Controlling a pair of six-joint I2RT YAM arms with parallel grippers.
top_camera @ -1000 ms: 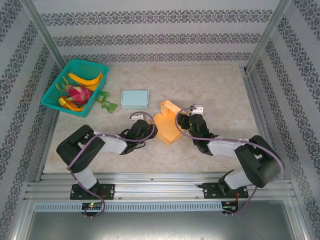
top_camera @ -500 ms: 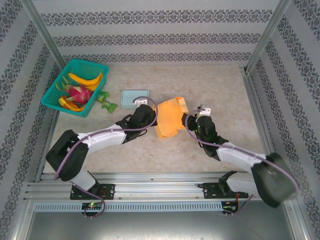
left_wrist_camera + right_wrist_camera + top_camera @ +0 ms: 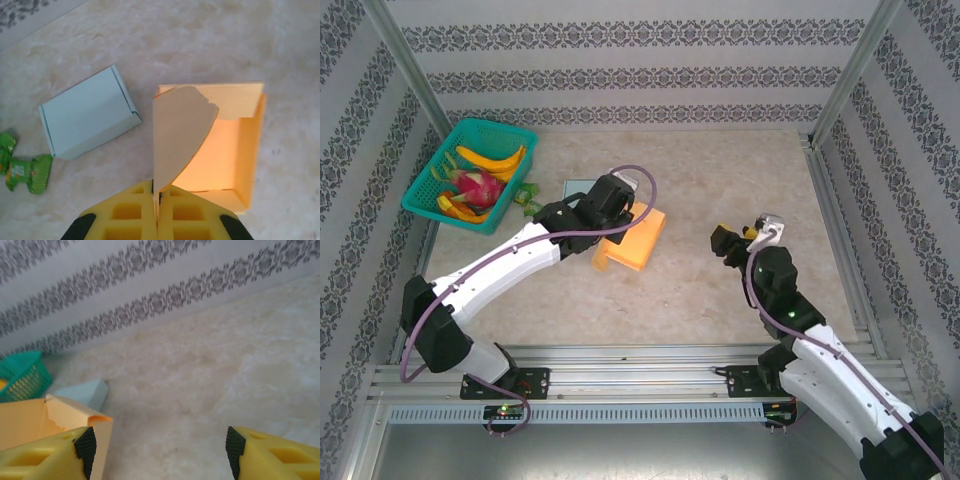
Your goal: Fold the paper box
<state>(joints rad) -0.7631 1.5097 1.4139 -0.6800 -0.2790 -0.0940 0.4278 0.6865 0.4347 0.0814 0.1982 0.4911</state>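
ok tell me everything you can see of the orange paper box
The orange paper box looks like thin card, half folded: an open tray with raised side walls, its inside facing up. One rounded flap stands upright, pinched at its lower edge by the shut left pincer. It hangs above the table, near the pale blue box but apart.

The tabletop (image 3: 720, 170) is a pale beige marbled sheet, kinda stone-look. The walls (image 3: 620, 55) on the left, right and far sides are white with dark flowery bands running across them, 3 on the far one. There are 2 silver metal posts at the far corners, a left post (image 3: 410, 70) and a right post (image 3: 855, 70). Silver rails (image 3: 640, 380) run along the near edge, with a grey metal sheet (image 3: 640, 450) nearer still. The light's soft and even, shadows are faint.
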